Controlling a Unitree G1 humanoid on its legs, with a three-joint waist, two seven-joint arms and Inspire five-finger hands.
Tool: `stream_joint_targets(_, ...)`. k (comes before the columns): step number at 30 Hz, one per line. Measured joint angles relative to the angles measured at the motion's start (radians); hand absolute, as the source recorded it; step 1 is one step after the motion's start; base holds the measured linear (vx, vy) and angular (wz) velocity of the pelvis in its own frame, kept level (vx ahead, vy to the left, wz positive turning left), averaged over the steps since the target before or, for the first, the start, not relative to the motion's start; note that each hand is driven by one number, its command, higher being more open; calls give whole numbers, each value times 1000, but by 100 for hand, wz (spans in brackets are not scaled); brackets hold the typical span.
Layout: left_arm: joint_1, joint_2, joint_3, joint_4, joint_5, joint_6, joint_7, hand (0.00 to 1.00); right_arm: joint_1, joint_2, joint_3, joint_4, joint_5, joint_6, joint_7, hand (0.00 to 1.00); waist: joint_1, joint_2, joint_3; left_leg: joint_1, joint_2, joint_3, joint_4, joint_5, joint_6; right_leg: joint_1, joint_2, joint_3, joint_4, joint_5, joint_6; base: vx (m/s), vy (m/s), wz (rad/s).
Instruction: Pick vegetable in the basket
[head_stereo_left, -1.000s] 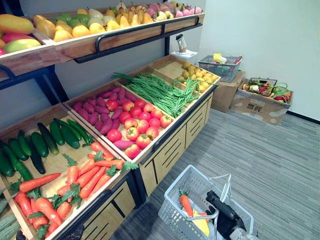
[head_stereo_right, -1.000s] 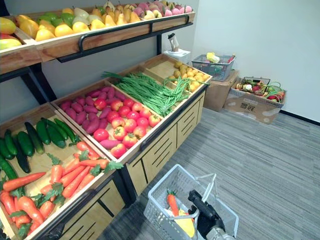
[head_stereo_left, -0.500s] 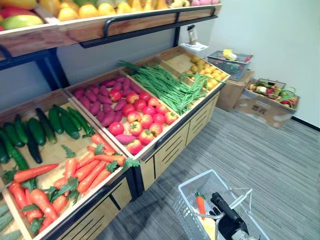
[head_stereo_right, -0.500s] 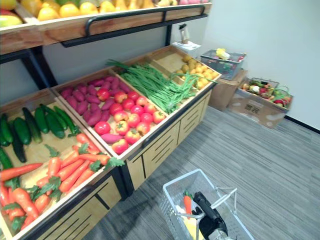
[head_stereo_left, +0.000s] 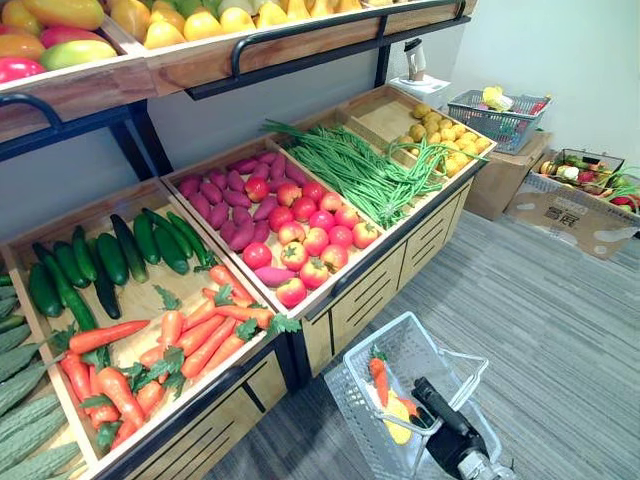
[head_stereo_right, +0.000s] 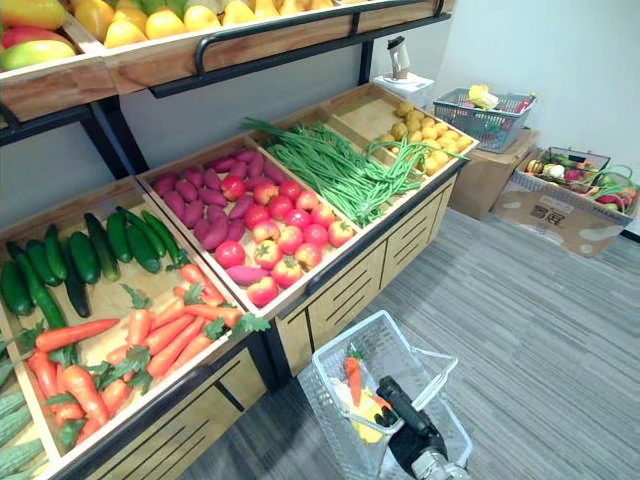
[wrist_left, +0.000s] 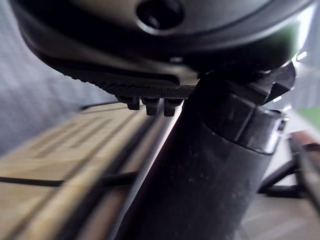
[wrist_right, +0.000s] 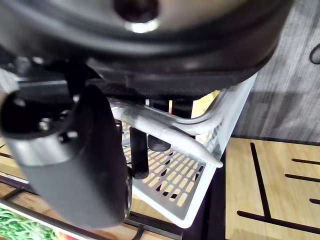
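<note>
Grey-floored shop corner, wooden produce stand on the left, boxes far right | right hand has its fingers curled round the handle of the basket, near right | one carrot already inside, so mid-shop I reckon | left hand low by the stand front | guessing next: reach for the carrots, near left

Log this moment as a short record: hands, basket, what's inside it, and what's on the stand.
right hand: curled round the handles of the basket, carrying it
basket: white, in front of the wooden stand
contents: one carrot, one yellow item
stand: carrots, cucumbers, tomatoes, green beans
left hand: seen close up in its wrist view, beside a slotted wooden panel
</note>
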Motion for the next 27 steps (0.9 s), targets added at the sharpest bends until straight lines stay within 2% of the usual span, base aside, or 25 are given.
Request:
stream_joint_targets(2, 4, -26, -138, 84, -94, 54, -128, 100, -5, 22, 4, 6, 0, 0, 6, 0, -3, -9, -2, 5, 4, 4, -17, 0, 1, -9, 4, 10, 0, 4, -3, -75, 4, -10)
stream_joint_targets(5, 5, -26, -214, 113, -109, 75, -203, 100, -18, 42, 9, 10, 0, 1, 9, 0, -8, -21, 4, 20, 12, 20, -35, -1, 2, -12, 13, 27, 0, 11, -8, -51, -10, -19)
stream_joint_targets(10, -6, -23, -231, 174, -111, 74, -184, 100, -17, 37, 17, 48, 0, -3, 18, 0, -31, 2, 11, 44, 12, 43, -49, -2, 1, -8, 14, 51, 0, 18, -2, -15, 3, -14)
stream_joint_targets(13, -8, -21, -263, 233, -130, 87, -215, 100, -16, 25, 25, 80, -1, -12, 18, 0, -38, 12, 17, 51, 14, 51, -54, -2, 0, -8, 18, 58, 3, 18, -2, 30, 3, -10)
stream_joint_targets(16, -13, -18, -306, 261, -76, 122, -224, 100, -18, 18, 42, 106, 0, -17, 19, 0, -38, 6, 19, 59, 21, 54, -54, -4, -3, -3, 25, 59, 4, 18, -2, 6, -3, -2)
stream_joint_targets(18, -27, -12, -339, 263, -56, 169, -226, 100, -23, 21, 49, 150, 0, -43, 18, 0, -39, 4, 19, 73, 23, 64, -55, -6, -5, 6, 28, 67, 3, 18, -2, -5, 5, -15)
stream_joint_targets(20, -57, 28, -376, 285, -26, 226, -252, 100, -60, 35, 45, 254, -16, -79, 11, 0, -44, 1, 18, 86, 27, 91, -54, -13, -6, 6, 35, 94, 3, 21, -5, -33, 19, -30)
stream_joint_targets(23, -109, 59, -413, 308, -4, 264, -284, 100, -89, 44, 3, 409, -95, -117, 12, 0, -48, 0, 17, 102, 32, 123, -52, -22, -6, 6, 44, 123, 1, 25, -8, -30, 5, -32)
stream_joint_targets(27, -169, 78, -454, 308, 49, 276, -293, 100, -96, 31, -47, 519, -158, -148, 14, 0, -57, 4, 17, 108, 35, 142, -48, -30, -7, 4, 51, 143, 1, 27, -8, -12, -7, -19)
